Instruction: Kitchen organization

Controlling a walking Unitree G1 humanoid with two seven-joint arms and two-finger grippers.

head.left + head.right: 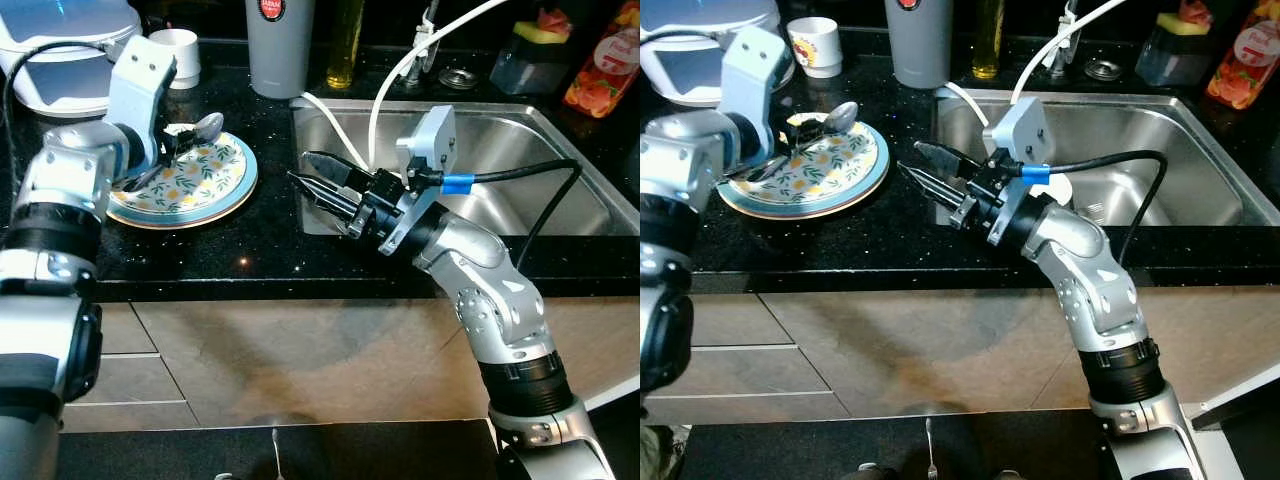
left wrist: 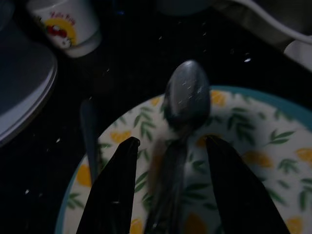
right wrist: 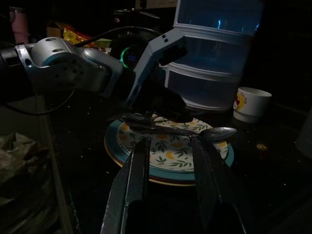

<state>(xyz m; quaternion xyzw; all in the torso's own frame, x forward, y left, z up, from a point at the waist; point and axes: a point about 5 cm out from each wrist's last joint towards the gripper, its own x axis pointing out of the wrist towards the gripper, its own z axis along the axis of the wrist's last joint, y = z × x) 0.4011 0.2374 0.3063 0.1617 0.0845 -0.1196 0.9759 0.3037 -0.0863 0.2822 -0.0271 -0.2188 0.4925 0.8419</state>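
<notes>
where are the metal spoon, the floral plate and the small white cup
silver metal spoon [image 1: 207, 126], left eye view, on its bowl
round floral ceramic plate [image 1: 222, 181], left eye view, on its bare right side
small white printed cup [image 1: 814, 42], right eye view, on its side wall

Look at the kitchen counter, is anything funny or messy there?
One thing stands out a little: a white hose droops from the tap area over the sink rim. On the flowery plate, the spoon lies between the left gripper's open fingers, its bowl poking past the plate's edge. Nothing looks spilled or broken.
</notes>
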